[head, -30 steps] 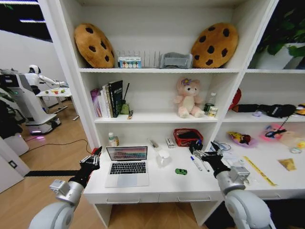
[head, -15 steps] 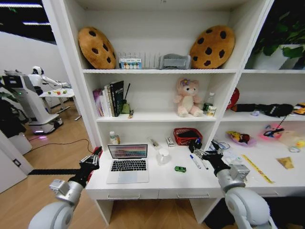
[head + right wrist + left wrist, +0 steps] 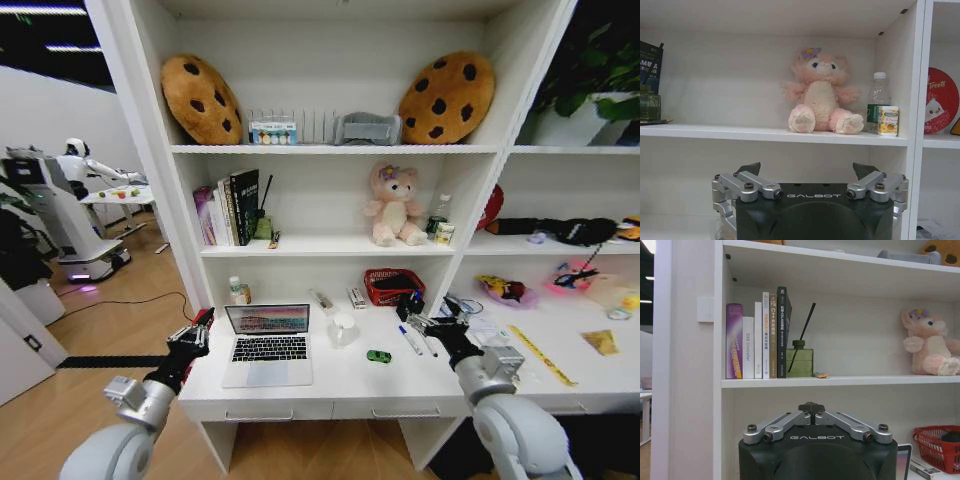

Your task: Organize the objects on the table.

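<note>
White tabletop (image 3: 340,385) holds the laptop, a cup and the green toy car between both tools. Left tool (image 3: 190,335), clenched, hangs off the laptop's (image 3: 268,347) outer edge. Right tool (image 3: 432,325), released, hovers just beside the marker pens (image 3: 411,341).

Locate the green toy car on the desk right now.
Head view: the green toy car sits on the white desk, right of the laptop, left of the marker pens, near the front edge.

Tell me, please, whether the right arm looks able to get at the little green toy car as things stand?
Probably yes: the green toy car sits alone on bare table, just inboard of the open right gripper, with the marker pens between them.
</note>
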Available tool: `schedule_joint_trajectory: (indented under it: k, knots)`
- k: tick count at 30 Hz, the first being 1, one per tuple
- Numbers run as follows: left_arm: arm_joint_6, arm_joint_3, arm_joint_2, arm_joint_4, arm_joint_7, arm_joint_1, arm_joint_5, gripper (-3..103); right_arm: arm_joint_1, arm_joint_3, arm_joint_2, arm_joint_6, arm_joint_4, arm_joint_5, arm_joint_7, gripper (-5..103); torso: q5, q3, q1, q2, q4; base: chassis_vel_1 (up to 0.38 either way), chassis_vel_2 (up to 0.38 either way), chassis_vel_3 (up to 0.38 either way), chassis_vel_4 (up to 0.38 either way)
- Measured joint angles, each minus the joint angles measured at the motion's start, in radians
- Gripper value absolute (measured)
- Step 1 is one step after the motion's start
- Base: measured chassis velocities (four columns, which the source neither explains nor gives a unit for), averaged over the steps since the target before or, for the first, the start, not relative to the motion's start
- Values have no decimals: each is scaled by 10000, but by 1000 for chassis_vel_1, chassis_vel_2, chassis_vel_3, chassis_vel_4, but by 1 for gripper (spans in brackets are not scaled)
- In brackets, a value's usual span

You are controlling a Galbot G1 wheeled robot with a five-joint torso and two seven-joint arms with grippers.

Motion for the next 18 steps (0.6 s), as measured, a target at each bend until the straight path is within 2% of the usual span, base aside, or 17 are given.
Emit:
schedule_joint_trajectory:
  k: [18]
  knots:
    - [-17,29,-10,32,105,-33,12,0,-7,35,7,-2,-35,-9,-73,100,0,0,-1,0,0,-4,3,10,-7]
